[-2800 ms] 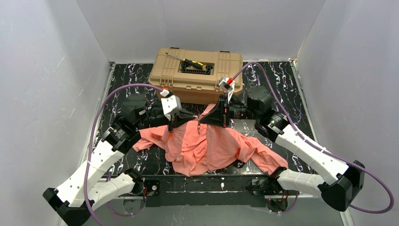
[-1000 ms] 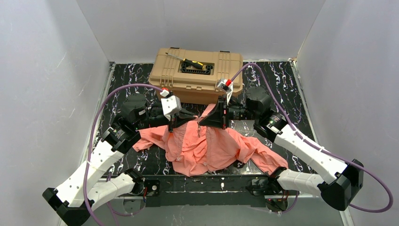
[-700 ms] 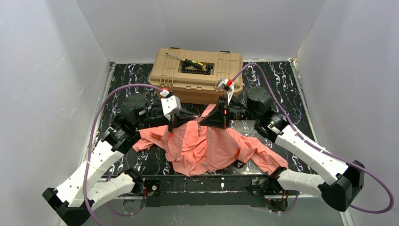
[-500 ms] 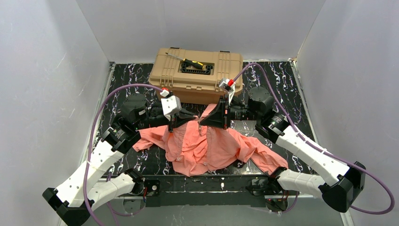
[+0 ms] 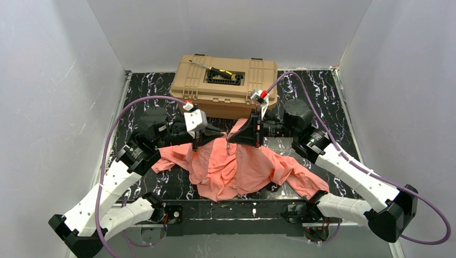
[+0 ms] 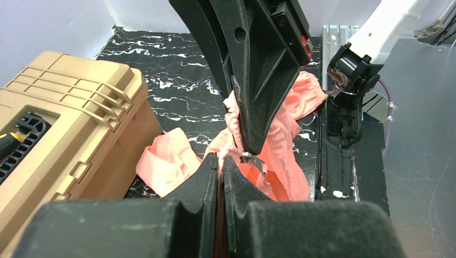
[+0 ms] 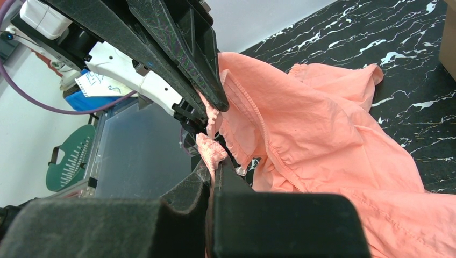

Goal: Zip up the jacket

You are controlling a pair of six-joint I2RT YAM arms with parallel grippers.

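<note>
The salmon-pink jacket [image 5: 236,169] lies spread on the black marbled table, sleeves out to both sides. Its top end is lifted toward the tan toolbox. My left gripper [image 5: 221,134] and right gripper [image 5: 229,138] meet tip to tip there. In the left wrist view my left gripper [image 6: 220,161] is shut on a fold of the jacket [image 6: 166,161]. A small metal zipper slider [image 6: 254,159] shows just beside the right gripper's tip. In the right wrist view my right gripper [image 7: 215,164] is shut on a bunched jacket [image 7: 322,123] edge next to the zipper teeth [image 7: 258,123].
A tan toolbox [image 5: 225,83] stands at the back of the table, just behind the grippers, with a screwdriver [image 5: 215,69] on its lid. White walls close in the left, right and back. The arm bases sit along the near edge.
Both grippers stay shut on the jacket at the same spot. Only the right arm's rear links have shifted slightly.
</note>
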